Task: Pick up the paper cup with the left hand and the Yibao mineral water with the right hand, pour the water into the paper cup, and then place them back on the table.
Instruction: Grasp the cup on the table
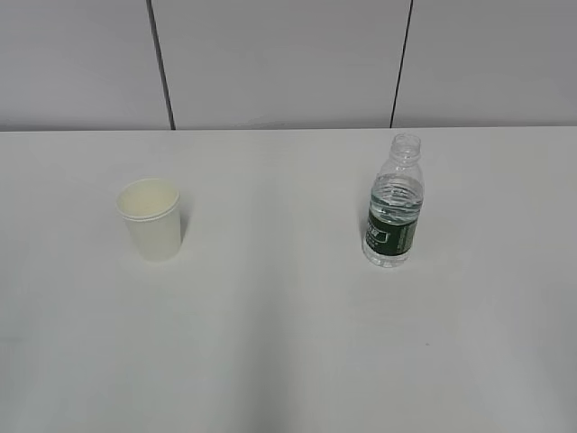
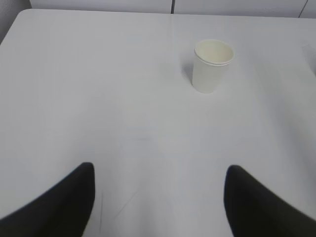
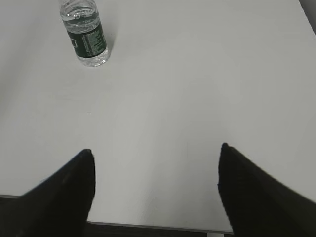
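Observation:
The paper cup [image 1: 151, 219] stands upright on the left of the white table [image 1: 270, 316]. The Yibao mineral water bottle [image 1: 394, 203] stands upright on the right, uncapped, partly filled. Neither arm shows in the exterior view. In the left wrist view the cup [image 2: 212, 65] stands far ahead, a little right of centre; my left gripper [image 2: 160, 170] is open and empty, well short of it. In the right wrist view the bottle [image 3: 85, 34] stands far ahead at upper left; my right gripper [image 3: 155, 150] is open and empty near the table's front edge.
A grey panelled wall [image 1: 288, 63] with dark seams runs behind the table. The table's near edge [image 3: 148, 226] shows just below my right gripper. The table's left corner [image 2: 19, 15] shows in the left wrist view.

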Robot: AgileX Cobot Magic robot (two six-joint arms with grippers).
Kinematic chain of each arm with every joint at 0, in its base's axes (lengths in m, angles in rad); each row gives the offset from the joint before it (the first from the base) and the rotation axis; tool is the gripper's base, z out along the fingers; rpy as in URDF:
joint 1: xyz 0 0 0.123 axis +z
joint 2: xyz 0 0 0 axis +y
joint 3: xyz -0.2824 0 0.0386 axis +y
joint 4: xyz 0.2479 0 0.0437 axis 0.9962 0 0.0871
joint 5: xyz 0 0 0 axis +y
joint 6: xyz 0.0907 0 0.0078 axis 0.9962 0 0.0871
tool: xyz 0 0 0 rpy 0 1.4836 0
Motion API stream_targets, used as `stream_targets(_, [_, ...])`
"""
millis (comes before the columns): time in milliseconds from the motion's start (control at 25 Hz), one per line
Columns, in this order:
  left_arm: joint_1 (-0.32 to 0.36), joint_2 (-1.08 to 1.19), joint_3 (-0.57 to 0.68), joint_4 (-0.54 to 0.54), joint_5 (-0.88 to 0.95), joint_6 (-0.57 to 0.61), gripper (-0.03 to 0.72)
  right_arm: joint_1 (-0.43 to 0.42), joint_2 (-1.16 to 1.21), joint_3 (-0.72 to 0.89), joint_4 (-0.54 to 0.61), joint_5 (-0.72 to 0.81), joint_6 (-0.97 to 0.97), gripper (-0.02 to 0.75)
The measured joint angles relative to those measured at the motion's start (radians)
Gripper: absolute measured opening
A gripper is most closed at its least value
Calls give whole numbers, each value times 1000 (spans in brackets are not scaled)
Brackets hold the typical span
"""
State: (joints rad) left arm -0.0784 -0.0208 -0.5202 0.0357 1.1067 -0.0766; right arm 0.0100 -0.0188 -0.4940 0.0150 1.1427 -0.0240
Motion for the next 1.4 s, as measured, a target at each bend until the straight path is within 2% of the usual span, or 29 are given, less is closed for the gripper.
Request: stream_targets(1400, [0,0,0,0,0,0,496,0,0,0,0,0,0,571])
